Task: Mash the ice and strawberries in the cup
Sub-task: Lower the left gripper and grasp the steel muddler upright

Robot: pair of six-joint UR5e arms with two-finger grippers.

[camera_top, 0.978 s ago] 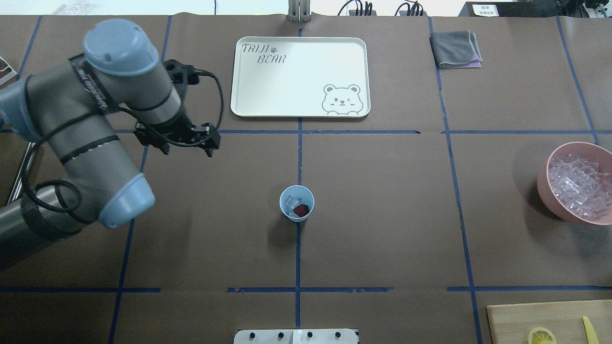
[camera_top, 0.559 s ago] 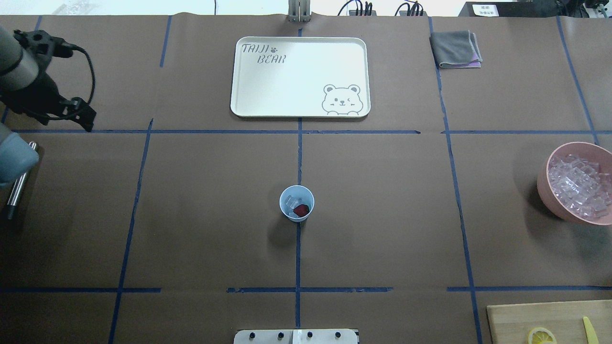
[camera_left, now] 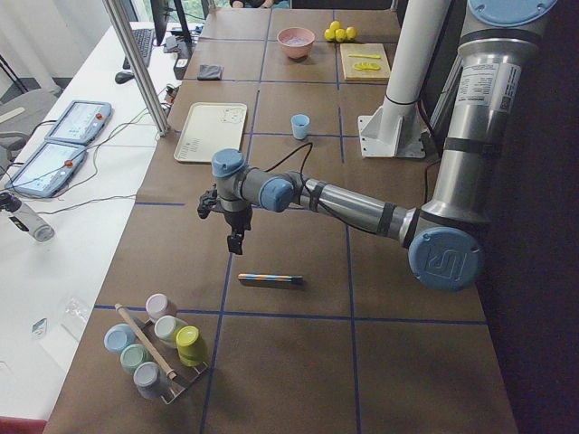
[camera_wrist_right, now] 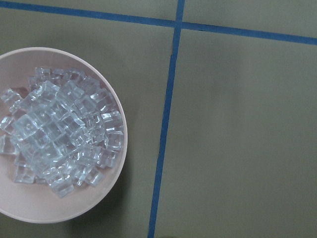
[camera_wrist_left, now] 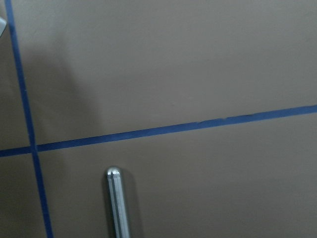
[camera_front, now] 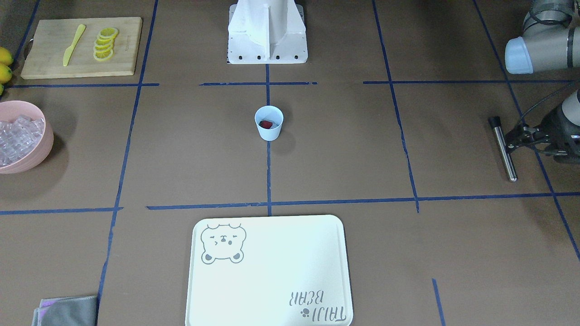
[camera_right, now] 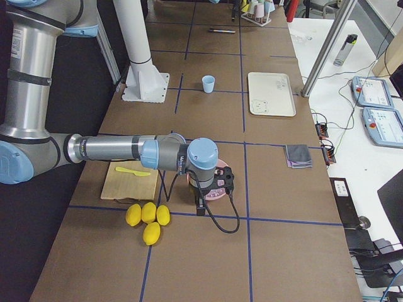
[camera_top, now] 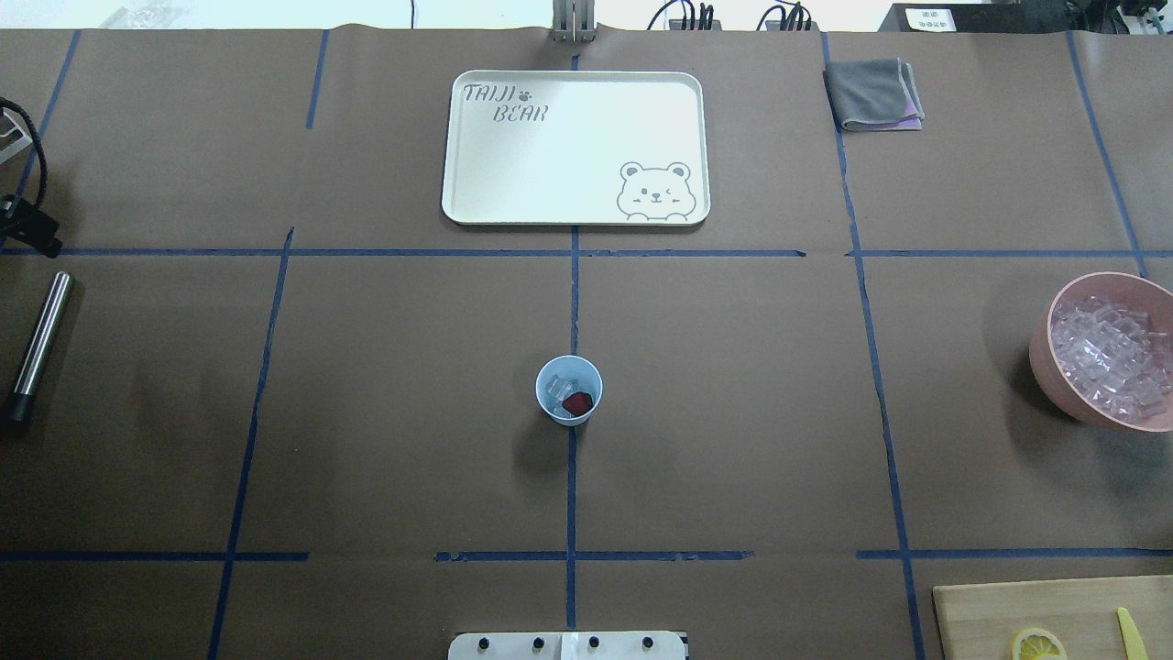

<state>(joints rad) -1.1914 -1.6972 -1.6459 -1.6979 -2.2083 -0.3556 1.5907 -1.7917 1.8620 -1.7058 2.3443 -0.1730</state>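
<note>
Overhead, the left gripper (camera_top: 37, 236) hovers just off the 12 o'clock end of the steel muddler (camera_top: 38, 344), whose long axis runs roughly 1 to 7 o'clock; its finger spread cannot be told. Well apart at the muddler's 3 o'clock stands the cup (camera_top: 541, 387), holding ice (camera_top: 559, 389) and the strawberry (camera_top: 577, 402), both apparently unmashed. Farther off, the right gripper (camera_right: 201, 209), its spread equally unreadable, hangs to the right of the pink ice bowl (camera_top: 1040, 353).
</note>
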